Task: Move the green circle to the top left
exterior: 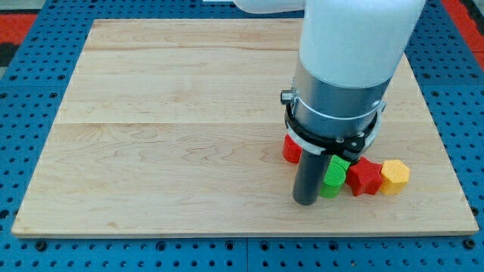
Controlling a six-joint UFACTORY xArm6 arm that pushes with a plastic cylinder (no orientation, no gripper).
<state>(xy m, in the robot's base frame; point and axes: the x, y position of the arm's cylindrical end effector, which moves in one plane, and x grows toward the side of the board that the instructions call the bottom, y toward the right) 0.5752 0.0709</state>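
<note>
Five small coloured blocks clustered at the view's lower right of the pale wooden board (151, 113): ridged green circle block (332, 178), red star-like block (364, 177), yellow hexagon-like block (395, 175), another red block (291, 149) and another green one half hidden. Dark rod's tip (305, 201) planted touching the green circle's left side; no fingers to report. Best swung round to its right first, then pushed toward top left, clear of the reds.

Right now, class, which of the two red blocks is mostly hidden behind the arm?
The red block at the view's left, peeking out beside the arm. The other red block sits in plain view between the green blocks and the yellow block.
</note>
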